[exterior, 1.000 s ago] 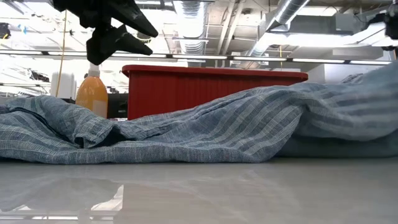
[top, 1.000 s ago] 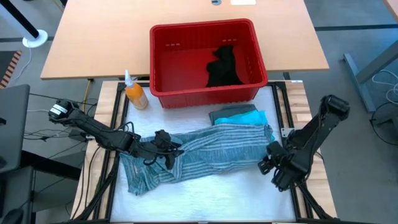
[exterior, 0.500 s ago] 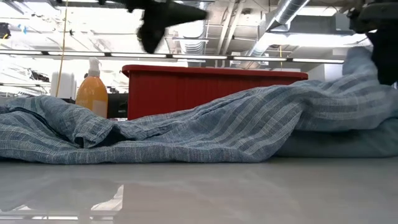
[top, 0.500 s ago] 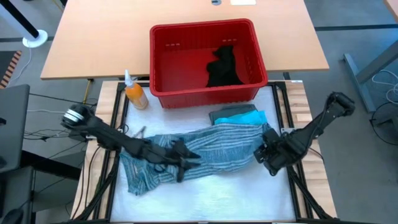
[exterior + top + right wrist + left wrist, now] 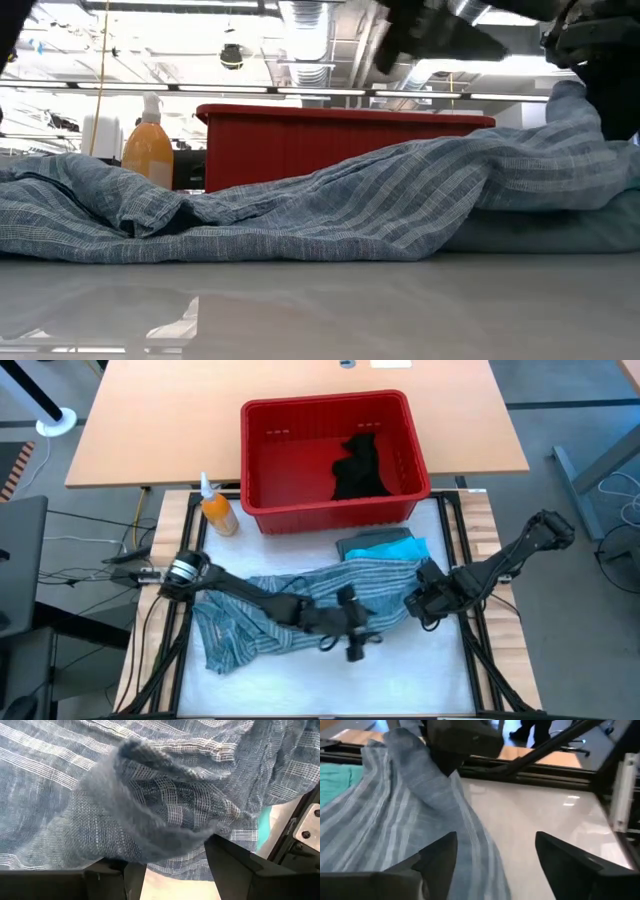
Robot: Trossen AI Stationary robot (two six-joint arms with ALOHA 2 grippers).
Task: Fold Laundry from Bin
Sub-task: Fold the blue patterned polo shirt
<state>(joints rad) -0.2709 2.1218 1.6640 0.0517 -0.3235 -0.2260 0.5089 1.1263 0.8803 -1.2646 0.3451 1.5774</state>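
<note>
I see the striped button shirt [image 5: 300, 615] sprawled across the lower middle of the high view. My right gripper [image 5: 418, 603] pinches its right-hand end, fabric bunched between the fingers [image 5: 235, 865]. My left gripper [image 5: 352, 643] hangs with jaws apart at its lower edge. White table [image 5: 420, 680]; red bin [image 5: 330, 510] above.

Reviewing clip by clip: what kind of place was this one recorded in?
Probably a robotics lab or workshop, not a home: exposed ceiling ducts overhead, a wooden desk behind the robot's table, and a red laundry bin staged for the arms.
</note>
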